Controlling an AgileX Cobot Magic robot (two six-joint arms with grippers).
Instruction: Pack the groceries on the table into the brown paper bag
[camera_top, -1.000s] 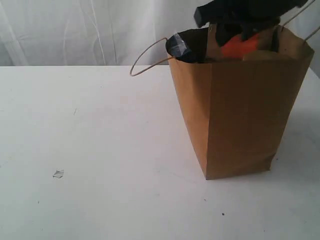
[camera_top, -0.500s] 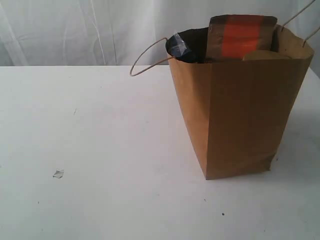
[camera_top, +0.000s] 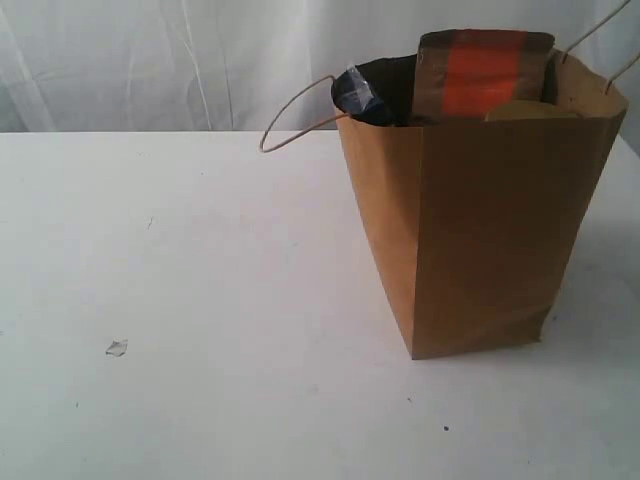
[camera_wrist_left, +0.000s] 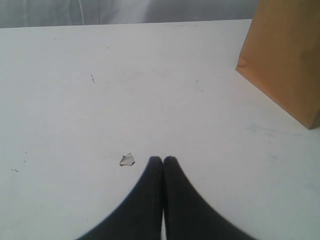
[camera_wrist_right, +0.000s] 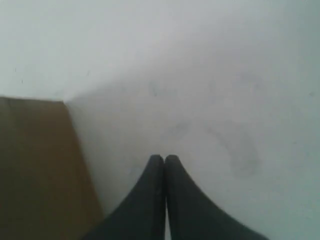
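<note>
The left pincer (camera_wrist_left: 163, 159) was closed, its two dark tips pressed together and holding nothing, above the white worktop (camera_wrist_left: 100, 100), with a small white crumb (camera_wrist_left: 127, 160) just beside it. The right pincer (camera_wrist_right: 164, 157) was likewise closed and empty, near a wall of the brown paper bag (camera_top: 490, 230). The bag stood upright on the worktop. From its open mouth rose the brown pouch with orange label (camera_top: 482, 75). The blue-ended spaghetti packet (camera_top: 358, 93) and a tan lid (camera_top: 530, 111) showed at the rim.

Bright, diffuse light.
Brown paper bag (camera_top: 480, 230) casts a soft shadow on the table (camera_top: 200, 260); right wrist view blurred.
</note>
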